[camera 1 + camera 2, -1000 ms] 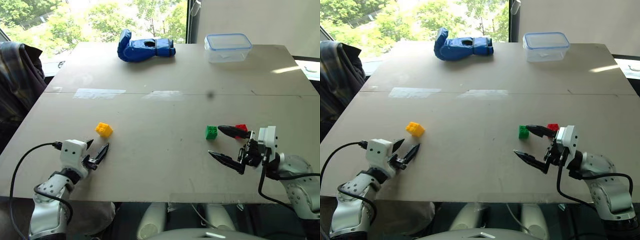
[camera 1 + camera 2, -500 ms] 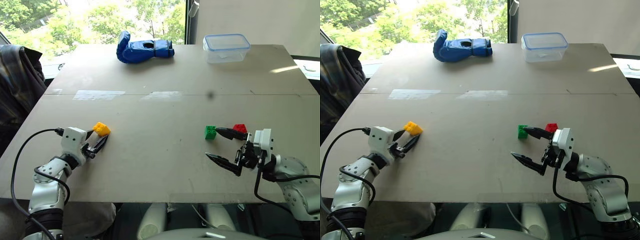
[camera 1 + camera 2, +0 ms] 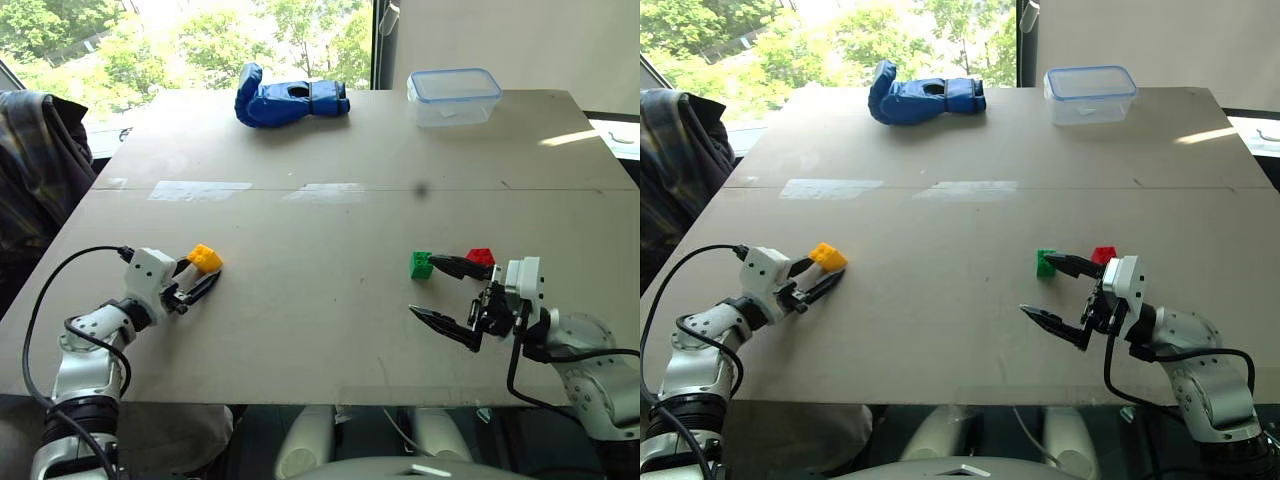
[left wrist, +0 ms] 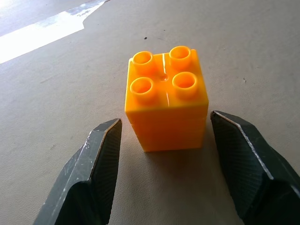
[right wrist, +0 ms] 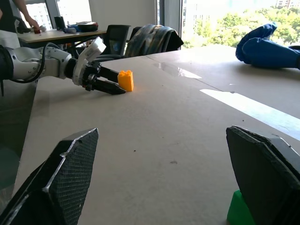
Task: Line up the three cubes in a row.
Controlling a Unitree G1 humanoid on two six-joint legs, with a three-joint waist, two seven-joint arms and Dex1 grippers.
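The one container, a clear lidded box (image 3: 455,95), stands at the table's (image 3: 320,330) far edge toward the right, its lid on; nothing can be made out inside it.

From the left: the left gripper (image 3: 201,285) lies low on the near left of the table, jaws apart with the yellow cube (image 3: 205,258) standing upright between the fingertips (image 4: 101,154), a gap on each side, so it is not clamped. Far beyond it a blue glove (image 3: 290,98) lies at the far edge, well apart from the cubes. Right of centre sits the green cube (image 3: 421,264), then the red cube (image 3: 481,257) near it, with one finger of the right gripper (image 3: 440,290) reaching between them. That gripper's jaws stand wide apart, holding nothing.

Counted: three cubes, one of each colour; one box; one glove.
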